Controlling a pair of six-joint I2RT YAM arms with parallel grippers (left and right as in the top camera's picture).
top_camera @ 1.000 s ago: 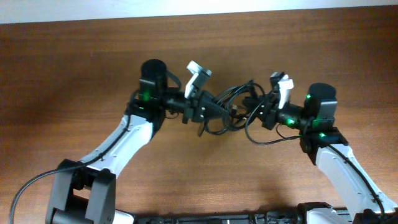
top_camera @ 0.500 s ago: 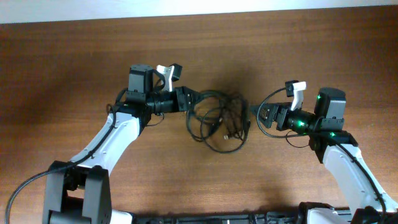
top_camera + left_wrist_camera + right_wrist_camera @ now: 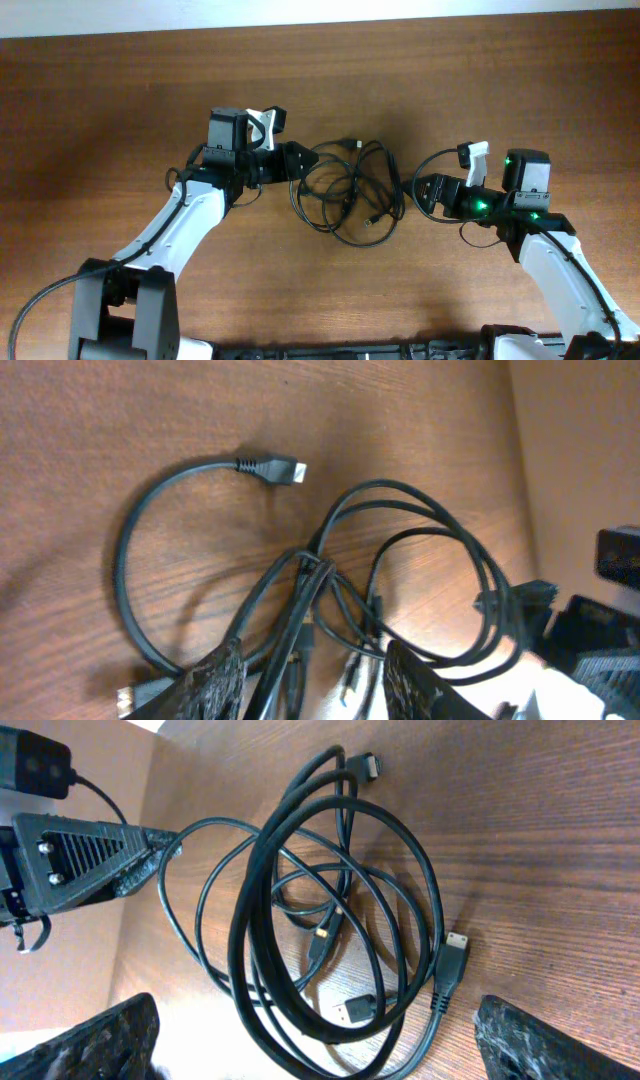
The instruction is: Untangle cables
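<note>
Black cables (image 3: pixel 243 933), plug (image 3: pixel 446 972) overhead perhaps indistinct.

Within the last second the left hand (image 3: pixel 295 162) and the right hand (image 3: pixel 425 190) drew apart toward their own sides, both parted their jaws, the right one widely, and the cables (image 3: pixel 350 190) slackened from a tight bunch into loose loops spread on the counter (image 3: pixel 120 100).
</note>
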